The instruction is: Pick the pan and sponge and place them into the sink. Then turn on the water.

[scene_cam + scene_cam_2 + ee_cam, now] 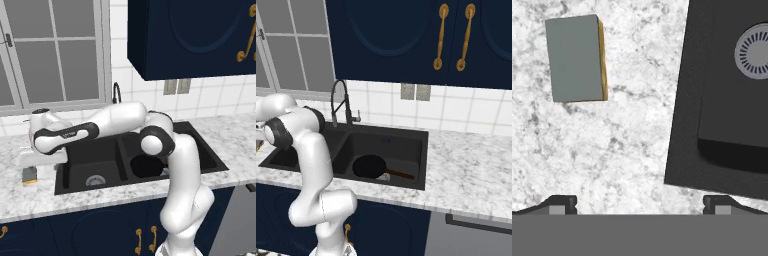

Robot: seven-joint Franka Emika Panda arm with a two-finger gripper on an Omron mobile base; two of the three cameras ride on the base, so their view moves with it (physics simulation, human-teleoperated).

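The sponge (574,58), grey-blue on top with a yellow layer beneath, lies flat on the marble counter left of the sink (684,125). My gripper (640,206) hangs open above the counter, between the sponge and the sink's left rim, holding nothing. In the left base view the sponge (30,175) sits just below and left of my hand. The black pan (370,166) rests in the right basin, its handle pointing right; it also shows as the pan (147,166) behind my arm. No water shows at the faucet (341,102).
The left basin with its silver drain (95,180) holds nothing. The marble counter (471,165) stretches to the right of the sink. Dark blue wall cabinets (195,37) hang above. A window (50,50) stands behind the counter on the left.
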